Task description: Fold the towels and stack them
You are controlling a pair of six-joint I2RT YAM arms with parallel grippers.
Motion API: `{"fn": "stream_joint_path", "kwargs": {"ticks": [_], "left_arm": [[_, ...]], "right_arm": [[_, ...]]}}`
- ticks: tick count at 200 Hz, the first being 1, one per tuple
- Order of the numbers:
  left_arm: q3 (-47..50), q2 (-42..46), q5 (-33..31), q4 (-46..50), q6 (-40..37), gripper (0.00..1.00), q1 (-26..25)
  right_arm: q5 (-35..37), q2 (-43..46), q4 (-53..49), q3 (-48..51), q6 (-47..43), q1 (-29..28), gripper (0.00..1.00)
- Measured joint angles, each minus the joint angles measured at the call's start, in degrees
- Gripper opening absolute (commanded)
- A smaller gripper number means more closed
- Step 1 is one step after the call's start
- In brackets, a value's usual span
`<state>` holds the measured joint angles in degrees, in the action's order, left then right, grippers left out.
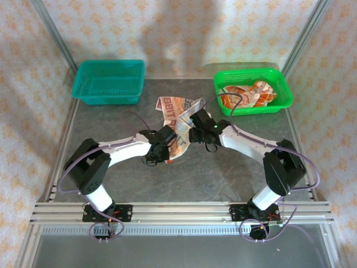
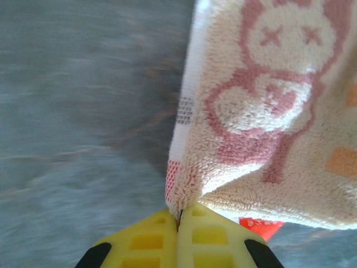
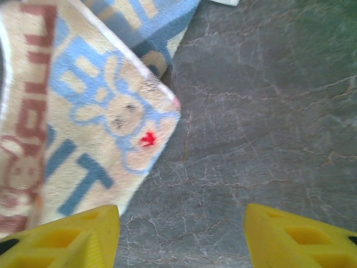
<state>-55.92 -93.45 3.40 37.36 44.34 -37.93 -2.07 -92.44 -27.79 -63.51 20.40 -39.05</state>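
The left fingers are pressed together, pinching the corner of a cream towel with reddish cartoon prints, held above the grey surface. The right fingers are spread over bare surface, with a corner of the same towel at their 12 o'clock, apart from them. From above, this towel lies crumpled mid-surface between both arms. More towels sit in the green basket at 1 o'clock, and a teal basket stands at 11 o'clock.

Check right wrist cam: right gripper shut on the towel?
No: the right gripper stands wide open over the table, the towel edge beside one finger.
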Motion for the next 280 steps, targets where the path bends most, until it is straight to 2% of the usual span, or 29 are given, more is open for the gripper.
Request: {"fn": "stream_joint_path", "kwargs": {"ticks": [25, 54, 130, 168, 197, 244, 280], "left_arm": [[1.9, 4.9, -1.6, 2.8, -2.2, 0.00, 3.5], [2.1, 7.6, -2.6, 5.0, -3.9, 0.00, 5.4], [2.1, 7.8, -2.4, 5.6, -5.4, 0.00, 5.7], [2.1, 7.8, -2.4, 5.6, -5.4, 0.00, 5.7], [2.1, 7.8, -2.4, 5.6, -5.4, 0.00, 5.7], [0.8, 7.8, -2.6, 6.5, -5.4, 0.00, 5.7], [-5.0, 8.0, -5.5, 9.4, -6.1, 0.00, 5.7]], "right_arm": [[-1.8, -2.5, 0.0, -1.2, -0.5, 0.0, 0.49], [-4.0, -6.1, 0.5, -3.7, -0.7, 0.0, 0.48], [-6.8, -16.0, 3.7, -8.6, -1.2, 0.0, 0.45], [-7.3, -19.7, 5.7, -11.6, -2.1, 0.0, 0.28], [-7.4, -20.9, 6.6, -12.3, -2.4, 0.0, 0.00], [-6.7, -19.8, 5.2, -12.2, -2.5, 0.0, 0.00], [-2.1, -11.2, -2.6, -12.5, -2.5, 0.0, 0.00]]}}
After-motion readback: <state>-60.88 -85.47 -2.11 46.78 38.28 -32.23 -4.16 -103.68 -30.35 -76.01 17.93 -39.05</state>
